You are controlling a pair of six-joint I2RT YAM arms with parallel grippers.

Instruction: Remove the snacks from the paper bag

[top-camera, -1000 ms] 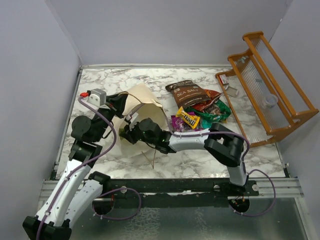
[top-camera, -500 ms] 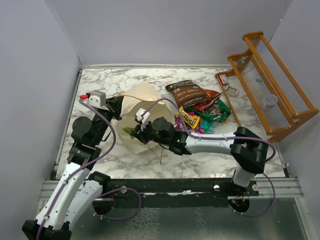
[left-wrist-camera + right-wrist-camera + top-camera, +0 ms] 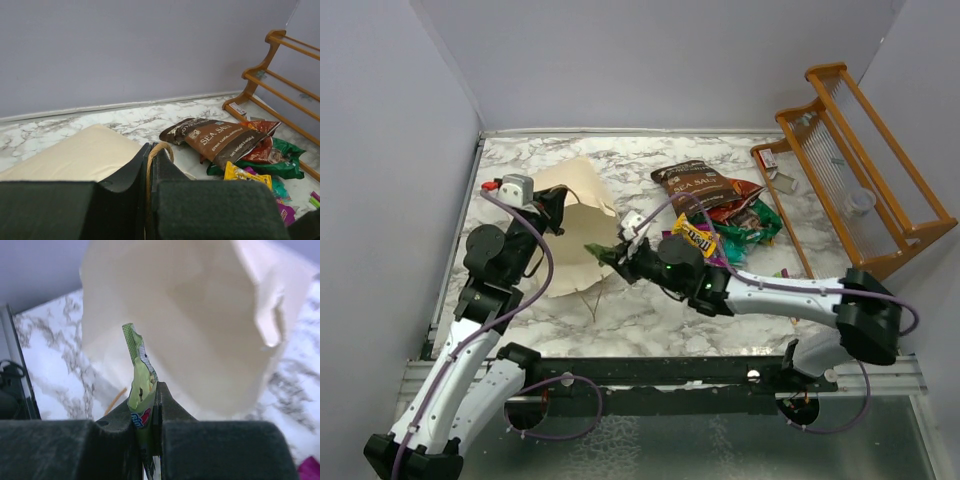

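Right pincer (image 3: pixel 155 407) clenched on a green packet (image 3: pixel 137 371), just outside the mouth of the paper bag (image 3: pixel 572 228); left pincer (image 3: pixel 150 175) clenched on the bag's cord handle (image 3: pixel 159 148). You should carry the packet right, toward the snack pile (image 3: pixel 718 212); travel low over the counter (image 3: pixel 650 312); release beside the pile, not upon it; let your left grip steady the bag.
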